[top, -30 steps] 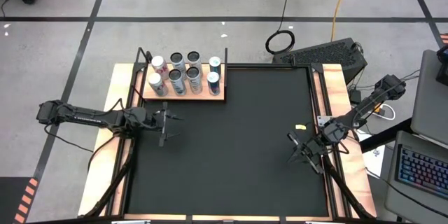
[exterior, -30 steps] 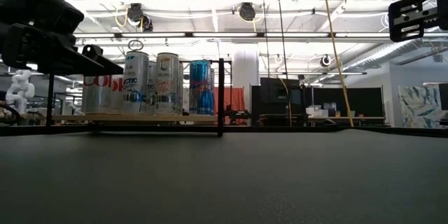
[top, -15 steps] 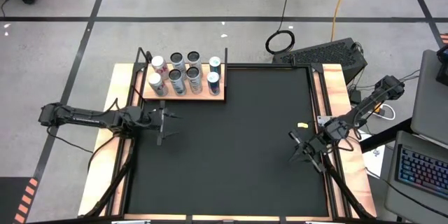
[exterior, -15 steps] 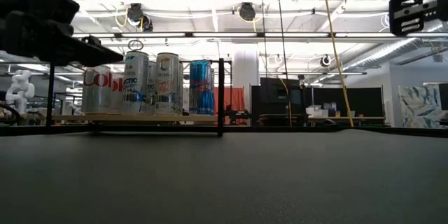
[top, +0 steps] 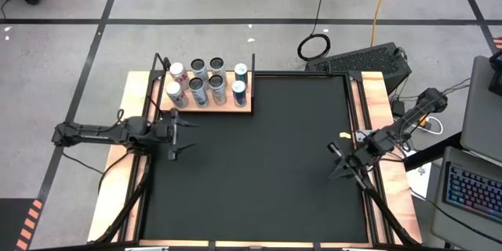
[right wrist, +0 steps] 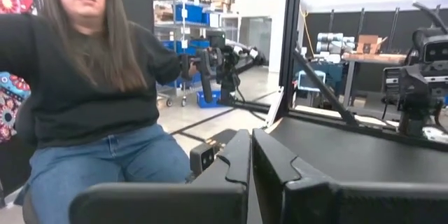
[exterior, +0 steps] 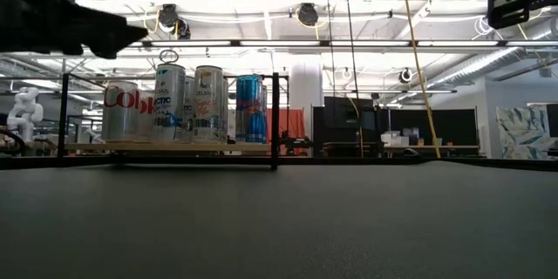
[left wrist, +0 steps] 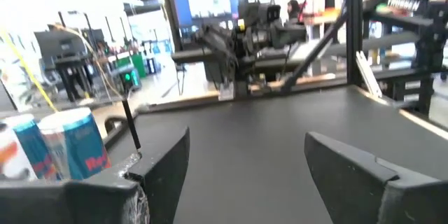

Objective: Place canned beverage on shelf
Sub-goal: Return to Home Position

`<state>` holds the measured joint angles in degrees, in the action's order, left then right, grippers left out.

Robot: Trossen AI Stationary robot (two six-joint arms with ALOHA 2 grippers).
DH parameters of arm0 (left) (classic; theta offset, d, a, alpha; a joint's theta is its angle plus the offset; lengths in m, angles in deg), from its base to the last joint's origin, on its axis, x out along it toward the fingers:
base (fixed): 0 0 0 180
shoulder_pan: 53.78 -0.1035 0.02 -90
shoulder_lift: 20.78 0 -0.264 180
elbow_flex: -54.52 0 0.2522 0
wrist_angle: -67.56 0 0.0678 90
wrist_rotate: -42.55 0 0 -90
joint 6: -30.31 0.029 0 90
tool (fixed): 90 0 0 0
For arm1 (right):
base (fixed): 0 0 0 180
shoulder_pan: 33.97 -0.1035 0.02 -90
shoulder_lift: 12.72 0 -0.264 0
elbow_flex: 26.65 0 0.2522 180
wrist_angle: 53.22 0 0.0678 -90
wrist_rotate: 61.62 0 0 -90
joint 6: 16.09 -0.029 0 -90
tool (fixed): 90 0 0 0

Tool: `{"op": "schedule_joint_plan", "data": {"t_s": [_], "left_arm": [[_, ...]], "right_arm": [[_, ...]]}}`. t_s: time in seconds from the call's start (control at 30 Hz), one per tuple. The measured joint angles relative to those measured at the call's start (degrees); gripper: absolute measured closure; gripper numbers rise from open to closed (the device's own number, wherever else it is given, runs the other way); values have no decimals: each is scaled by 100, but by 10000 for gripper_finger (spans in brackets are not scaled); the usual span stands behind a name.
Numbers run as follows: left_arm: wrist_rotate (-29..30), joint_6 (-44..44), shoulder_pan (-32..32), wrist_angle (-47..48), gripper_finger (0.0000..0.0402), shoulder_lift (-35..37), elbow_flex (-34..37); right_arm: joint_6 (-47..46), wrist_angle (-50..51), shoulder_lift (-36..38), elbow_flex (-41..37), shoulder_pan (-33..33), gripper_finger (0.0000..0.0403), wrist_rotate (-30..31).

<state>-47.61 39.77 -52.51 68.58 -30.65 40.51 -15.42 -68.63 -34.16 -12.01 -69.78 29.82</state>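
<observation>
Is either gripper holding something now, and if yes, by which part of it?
Nothing is held. The left gripper is open and empty, the right gripper is shut on nothing; the cans stand on the shelf.

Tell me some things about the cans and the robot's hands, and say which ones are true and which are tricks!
1. The soda cans stand upright on the shelf. True.
2. The left gripper is holding a can. False: it is open and empty, above the black mat near the mat's left edge.
3. The right gripper is shut with nothing in it. True.
4. One can lies on its side on the black mat. False: every can in view is on the shelf.
5. The shelf is in the middle of the mat. False: it sits at a corner of the mat, on the left arm's side.
</observation>
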Motion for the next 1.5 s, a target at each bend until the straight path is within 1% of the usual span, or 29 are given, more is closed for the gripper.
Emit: {"op": "schedule_joint_plan", "data": {"t_s": [0.33,0.5,0.67,0.97,1.07,1.33,1.5], "left_arm": [[0,0,0,-1,118,955,2],[0,0,0,-32,118,984,2],[0,0,-1,24,118,984,2],[0,0,-11,193,118,984,2],[0,0,-13,207,118,984,2],[-3,0,-98,279,118,984,2],[-2,0,-316,279,118,984,2]], "right_arm": [[7,598,1040,0,0,403,0],[15,906,1425,0,0,403,0],[20,1536,2104,-2,0,403,0],[20,1685,2136,-2,22,403,2],[20,1915,2136,-2,77,403,0],[17,2578,2138,-2,481,403,0],[19,2649,2136,-2,663,403,0]]}}
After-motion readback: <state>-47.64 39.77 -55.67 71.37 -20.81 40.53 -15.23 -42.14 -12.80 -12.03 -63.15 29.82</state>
